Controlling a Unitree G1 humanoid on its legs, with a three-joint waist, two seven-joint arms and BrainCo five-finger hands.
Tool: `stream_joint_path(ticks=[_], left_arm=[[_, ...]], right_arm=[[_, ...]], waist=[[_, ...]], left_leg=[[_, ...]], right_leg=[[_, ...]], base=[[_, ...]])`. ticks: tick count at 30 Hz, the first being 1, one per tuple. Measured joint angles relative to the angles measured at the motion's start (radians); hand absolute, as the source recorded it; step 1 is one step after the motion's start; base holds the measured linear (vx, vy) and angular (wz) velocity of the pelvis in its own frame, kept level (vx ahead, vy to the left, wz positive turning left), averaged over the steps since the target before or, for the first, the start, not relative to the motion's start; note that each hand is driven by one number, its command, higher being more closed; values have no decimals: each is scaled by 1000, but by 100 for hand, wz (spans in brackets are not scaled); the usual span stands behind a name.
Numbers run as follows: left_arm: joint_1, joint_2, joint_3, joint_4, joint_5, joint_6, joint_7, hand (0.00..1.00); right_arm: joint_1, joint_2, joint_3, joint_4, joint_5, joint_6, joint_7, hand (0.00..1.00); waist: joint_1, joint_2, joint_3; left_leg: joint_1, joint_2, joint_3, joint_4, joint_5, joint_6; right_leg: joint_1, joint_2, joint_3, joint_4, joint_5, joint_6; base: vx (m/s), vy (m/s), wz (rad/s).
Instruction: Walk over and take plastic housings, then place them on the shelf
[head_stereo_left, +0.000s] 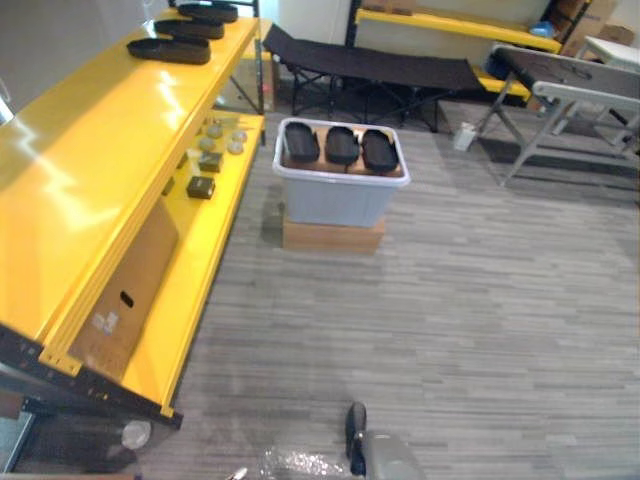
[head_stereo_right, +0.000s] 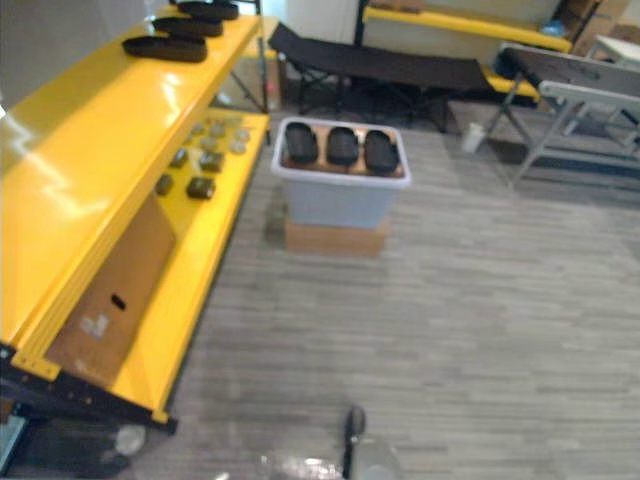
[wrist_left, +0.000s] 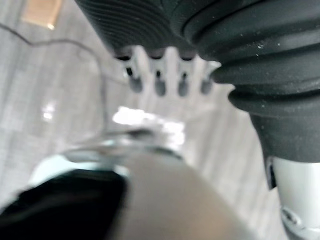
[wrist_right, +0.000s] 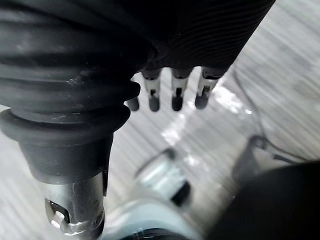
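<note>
Three housings (head_stereo_left: 341, 146) in bin (head_stereo_left: 335, 202), long axes away; left hand (wrist_left: 160, 86), right hand (wrist_right: 176, 98) slack, empty.

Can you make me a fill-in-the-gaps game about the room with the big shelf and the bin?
1. The grey bin holds ___ black housings.
2. The shelf is painted ___.
3. The other housings lie on the shelf's ___ level.
4. The left hand and the right hand hang with straight fingers and hold ___.

Missing words: three; yellow; top; nothing.
</note>
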Motion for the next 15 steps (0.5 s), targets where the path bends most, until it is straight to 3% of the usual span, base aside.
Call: stream_joint_path(ticks=[1,2,3,4,5,6,8,10,11,12,13,14,15], left_arm=[[10,-13,2,-9,-14,1,5,0],[27,-25,23,-19,-36,0,7,0],[30,-40,59,-44,-71,-1,9,0],[25,-40,64,-45,-79,-1,10,0],[10,-53,68,-41,-89,-3,13,0],[0,-58,67,-35,-90,-7,12,0],[-4,-55,56,-36,-88,-10,10,0],[-4,-56,49,-41,-72,-28,4,0],[-3,-56,26,-36,-61,-42,3,0],[-1,-55,26,-36,-46,-47,2,0],[2,-56,26,-34,-29,-58,2,0],[17,-59,29,-33,-27,-60,3,0],[22,-62,37,-33,-26,-62,2,0]], right_arm=[[17,-14,-3,-12,-1,5,4,0],[17,-12,-12,-22,-9,5,-8,0],[15,-32,-15,-39,-12,2,-12,0],[10,-36,-15,-44,-12,0,-12,0],[-18,-56,-15,-50,-19,-10,-12,0],[-36,-81,-15,-30,-37,-23,-16,0],[-62,-88,-15,-20,-44,-42,-21,0],[-108,-86,-15,-22,-41,-68,-21,0],[-143,-87,-15,-36,-39,-80,-22,0],[-155,-87,-15,-43,-39,-86,-25,0],[-161,-80,-12,-55,-38,-92,-31,0],[-160,-76,-1,-59,-34,-91,-32,0],[-161,-73,16,-60,-29,-90,-33,0]], waist=[[-6,26,-23],[-12,32,-40],[-10,40,-50],[-9,45,-48],[-5,80,-28],[-1,90,-4],[19,84,2],[39,79,3],[40,86,6],[41,87,6],[51,87,7],[80,78,5],[87,62,7]], left_leg=[[-2,39,1,45,-31,-44],[-42,79,-10,191,-37,-54],[-169,142,-10,498,3,-68],[-193,156,-12,566,24,-64],[-299,242,-9,815,54,-47],[-355,282,-6,931,37,-20],[-410,246,-8,882,29,-8],[-459,178,-3,698,29,-10],[-500,132,-6,528,49,-16],[-513,119,-11,446,69,-15],[-526,93,-14,300,142,1],[-502,76,-13,249,257,30],[-488,60,-5,231,270,68]], right_leg=[[4,25,-11,22,4,-6],[25,44,-24,33,-1,-40],[68,69,-24,23,-33,-59],[76,75,-23,14,-39,-61],[143,105,-22,-29,-48,-74],[231,116,-21,-81,-49,-76],[337,91,-17,-147,-49,-76],[384,54,-13,-190,-58,-65],[405,39,-8,-208,-74,-46],[410,35,-7,-208,-85,-38],[423,30,1,-207,-110,-22],[431,21,28,-197,-136,-9],[439,11,38,-196,-148,-6]], base=[[578,-187,20],[707,-278,7],[586,-251,-1],[510,-256,-17],[508,-180,-7],[496,-152,-5],[450,-63,-9],[345,16,-26],[244,73,-18],[358,175,-11],[294,184,-29],[384,246,-34],[357,192,-23]])
